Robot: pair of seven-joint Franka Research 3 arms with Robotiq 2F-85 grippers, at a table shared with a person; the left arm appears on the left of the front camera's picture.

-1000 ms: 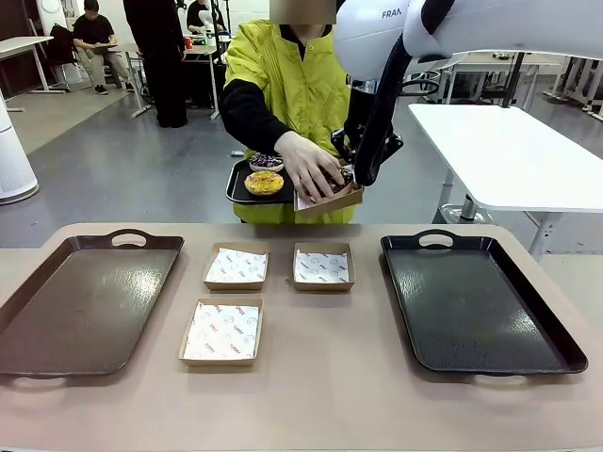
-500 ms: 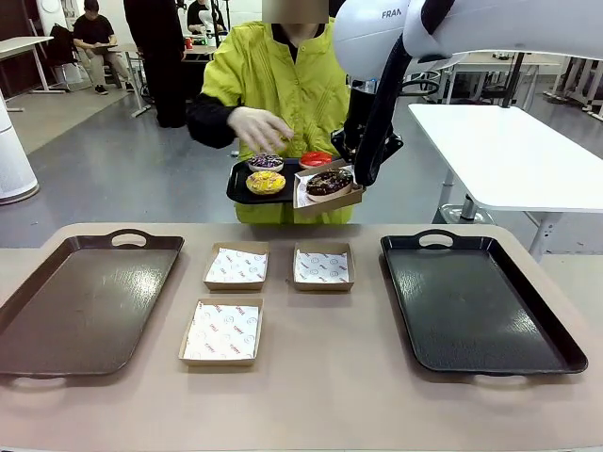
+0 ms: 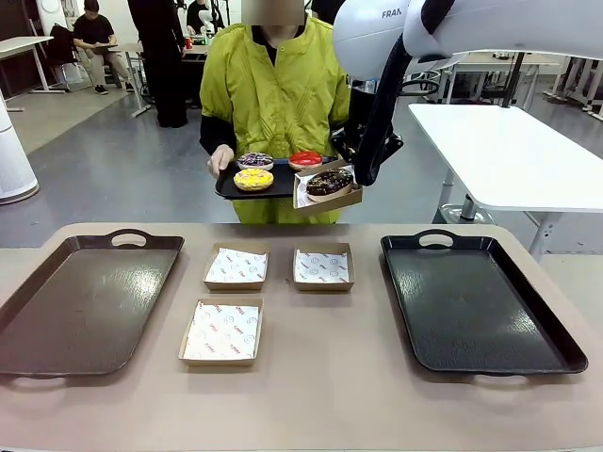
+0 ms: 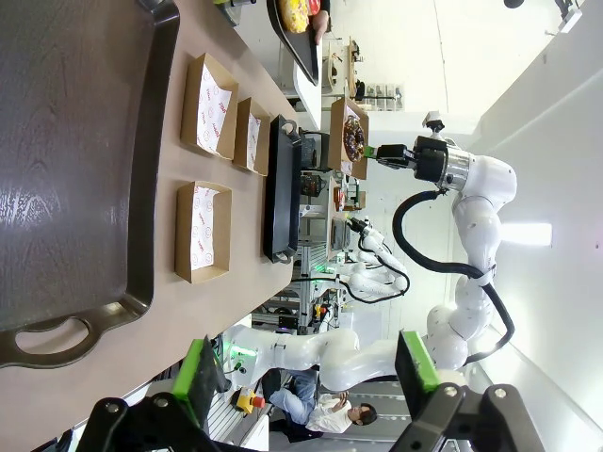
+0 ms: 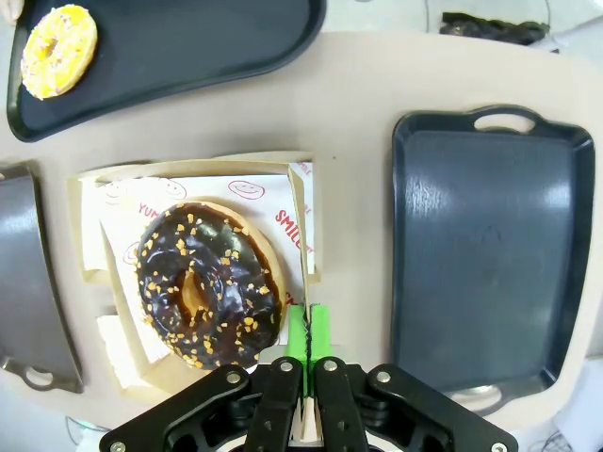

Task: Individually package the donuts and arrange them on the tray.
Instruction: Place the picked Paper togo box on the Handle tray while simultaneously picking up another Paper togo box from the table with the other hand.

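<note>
Right gripper (image 5: 304, 325): jaws clamped together on one thin side wall of a paper-lined cardboard box (image 3: 330, 201). It is a pinch on a single edge, with nothing under the base. The chocolate donut (image 5: 209, 285) lies in that box, which is held in the air above and beyond the far-left corner of the black tray (image 3: 480, 311). From the front the box looks slightly tilted. Left gripper (image 4: 311, 367): jaws wide apart, nothing between them, high over the counter (image 3: 330, 395) well left of the black tray. The main risk, as I judge it, is that the cardboard wall flexes or creases under the donut's weight. The box would then sag away from the pinch, and the donut would slide to the low side or tip out on the swing toward the black tray. A quick move or hard stop would worsen it. The liner paper is loose and could let the donut skate. Second risk: a person's hand (image 3: 220, 160) holds a small serving tray (image 3: 273, 188) a little farther left, close by the held box, carrying the yellow donut (image 3: 252, 178), purple donut (image 3: 255, 160) and red donut (image 3: 305, 158). A sideways sweep could clip it. Third: three empty boxes (image 3: 322, 266) sit just left of the black tray, and a low pass could knock them. Setting down on the black tray's raised rim rather than its floor would tip the box.
</note>
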